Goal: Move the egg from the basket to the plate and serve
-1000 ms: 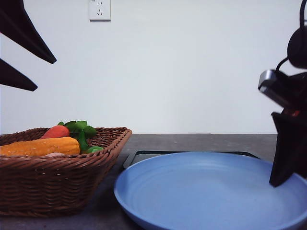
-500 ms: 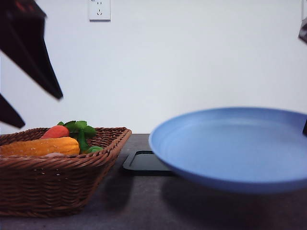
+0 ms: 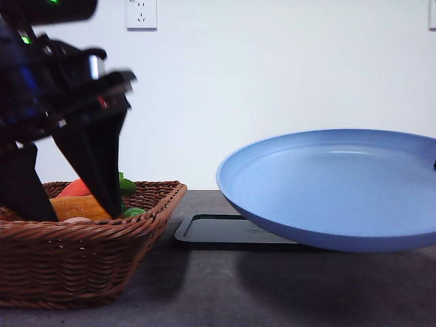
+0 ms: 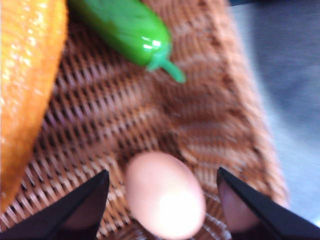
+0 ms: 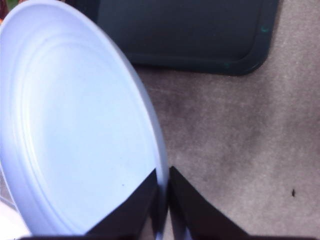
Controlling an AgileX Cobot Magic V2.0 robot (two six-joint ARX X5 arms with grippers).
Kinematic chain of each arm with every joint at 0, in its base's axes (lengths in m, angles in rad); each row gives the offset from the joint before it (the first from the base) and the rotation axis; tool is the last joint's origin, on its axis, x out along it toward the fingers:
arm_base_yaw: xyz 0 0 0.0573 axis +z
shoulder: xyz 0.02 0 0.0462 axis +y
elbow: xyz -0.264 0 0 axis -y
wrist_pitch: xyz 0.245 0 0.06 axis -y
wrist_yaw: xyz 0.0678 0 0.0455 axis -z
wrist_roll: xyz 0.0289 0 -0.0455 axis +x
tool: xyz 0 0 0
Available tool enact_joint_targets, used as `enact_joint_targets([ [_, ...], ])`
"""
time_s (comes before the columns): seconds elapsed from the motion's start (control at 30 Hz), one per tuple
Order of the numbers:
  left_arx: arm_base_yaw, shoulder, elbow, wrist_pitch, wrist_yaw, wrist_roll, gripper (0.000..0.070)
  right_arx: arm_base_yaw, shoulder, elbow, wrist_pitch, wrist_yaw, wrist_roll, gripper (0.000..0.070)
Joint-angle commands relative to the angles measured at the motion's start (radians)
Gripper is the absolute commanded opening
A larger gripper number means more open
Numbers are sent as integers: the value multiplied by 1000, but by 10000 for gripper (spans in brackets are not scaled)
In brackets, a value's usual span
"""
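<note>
The pinkish-brown egg lies on the floor of the woven brown basket, near one wall. My left gripper is open, one finger on each side of the egg, not closed on it. In the front view the left gripper reaches down into the basket at the left. The light-blue plate hangs tilted above the table at the right. My right gripper is shut on the rim of the plate.
An orange-yellow corn cob and a green vegetable lie in the basket beside the egg, and a carrot shows behind the left fingers. A flat black tray lies on the grey table under and behind the plate.
My left gripper has come down from high at the left into the basket. The plate, lifted off the table by half a second ago, has since risen a little higher.
</note>
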Motion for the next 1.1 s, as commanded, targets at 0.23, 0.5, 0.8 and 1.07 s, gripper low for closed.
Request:
enact_joint_targets([
  [0.23, -28, 90, 18, 7, -4, -13, 435, 2, 5, 3, 8, 38, 4, 0],
  [0.5, -28, 90, 18, 4, -4, 11, 202, 2, 5, 3, 8, 39, 4, 0],
  [0.8, -19, 86, 136, -151, -38, 101, 171, 2, 5, 3, 4, 17, 5, 0],
  [1.07, -20, 86, 331, -224, -42, 153, 172, 2, 5, 3, 3, 9, 5, 0],
])
